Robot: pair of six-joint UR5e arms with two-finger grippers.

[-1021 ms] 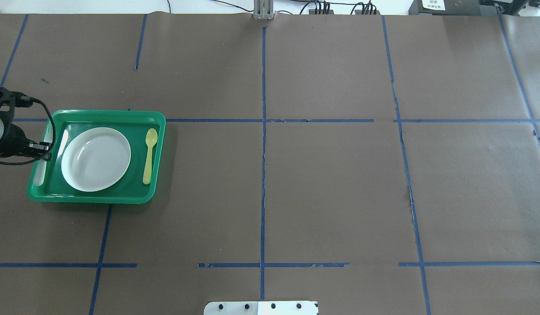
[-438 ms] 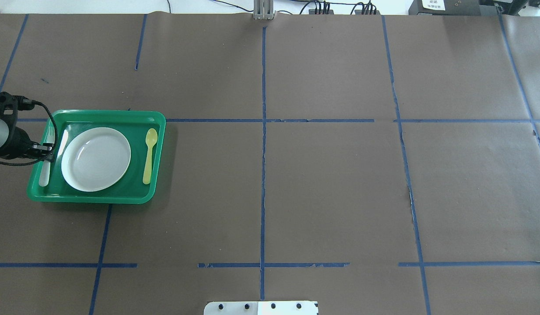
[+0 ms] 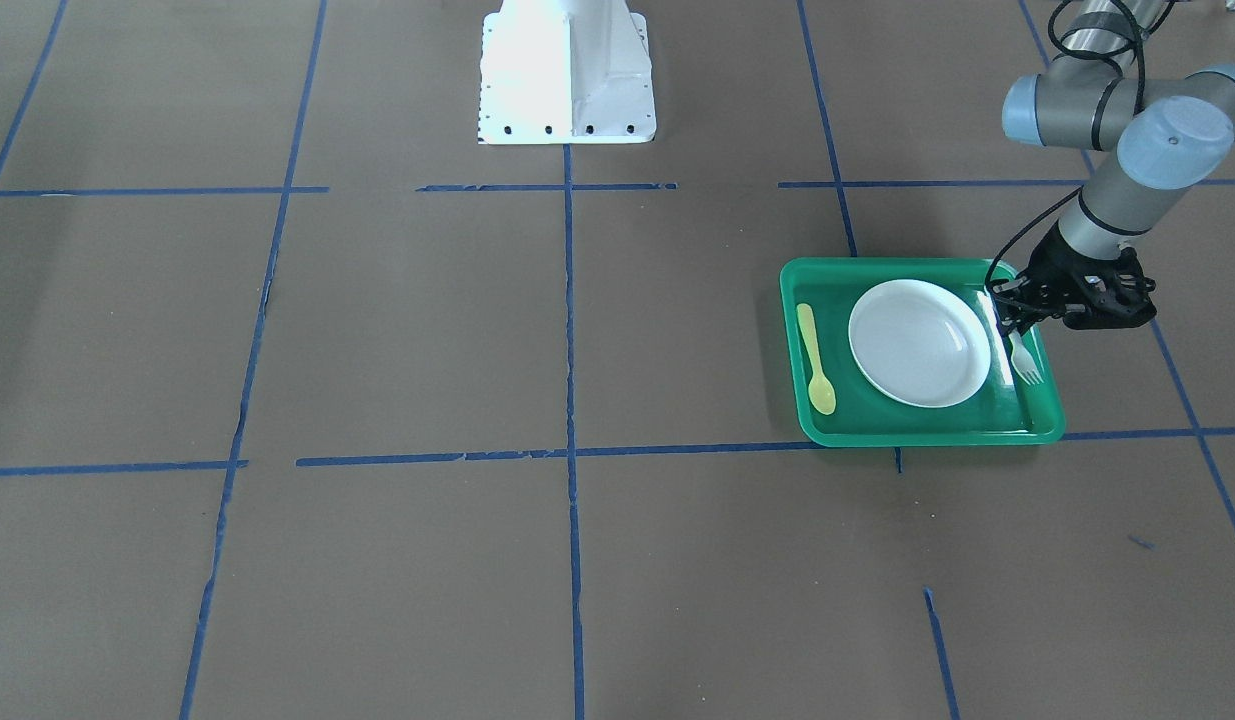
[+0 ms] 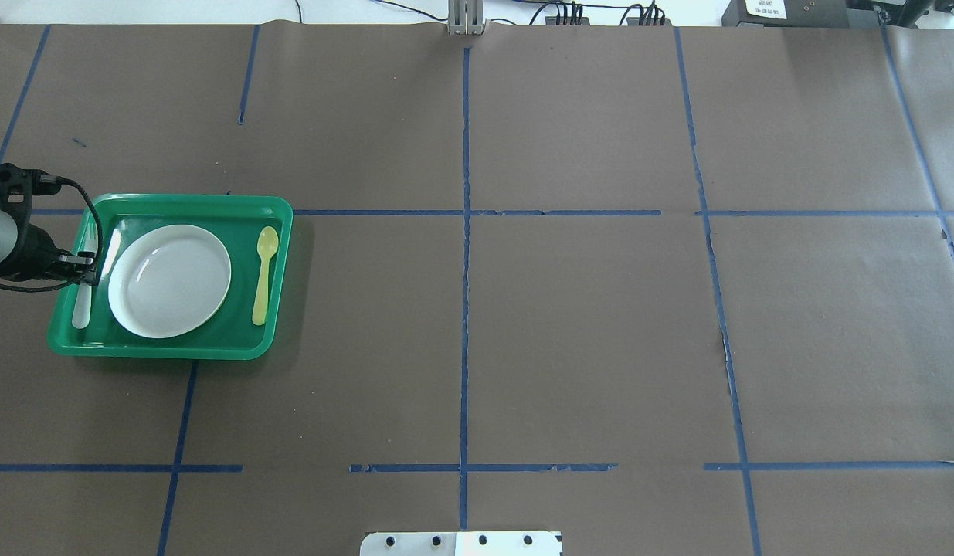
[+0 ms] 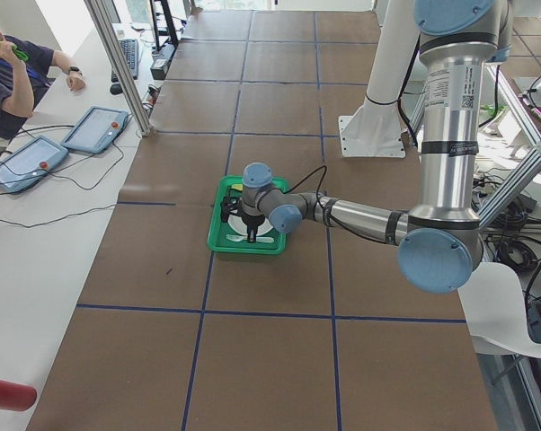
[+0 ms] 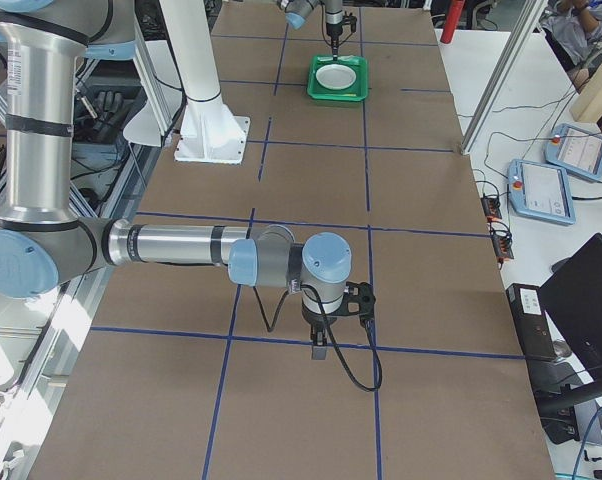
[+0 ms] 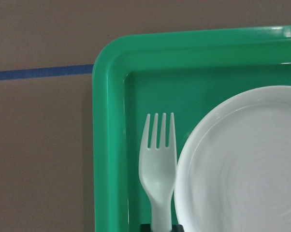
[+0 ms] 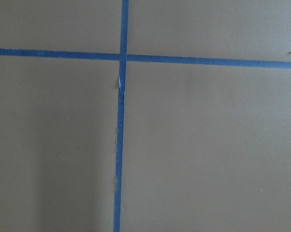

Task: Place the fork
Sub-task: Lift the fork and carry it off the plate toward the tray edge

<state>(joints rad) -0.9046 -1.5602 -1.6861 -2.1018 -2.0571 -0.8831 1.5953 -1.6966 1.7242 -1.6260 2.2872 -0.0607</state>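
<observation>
The pale plastic fork (image 7: 157, 164) lies lengthwise along the left inner side of the green tray (image 4: 175, 349), tines toward the far rim, next to the white plate (image 4: 170, 280). It also shows in the front view (image 3: 1024, 362) and the overhead view (image 4: 80, 309). My left gripper (image 4: 85, 266) is low over the tray's left side, shut on the fork's handle; dark fingertips (image 7: 145, 227) flank the handle at the wrist view's bottom edge. My right gripper (image 6: 319, 350) hangs over bare table far from the tray; I cannot tell whether it is open or shut.
A yellow spoon (image 4: 263, 274) lies along the tray's right inner side. The tray's left rim (image 7: 107, 145) runs close beside the fork. Brown paper with blue tape lines (image 8: 120, 121) covers the table. The robot's white base (image 3: 567, 75) stands at mid table edge.
My left gripper has shifted slightly right, further inside the tray's left side, with the fork moving along with it. The plate and the spoon have not moved.
</observation>
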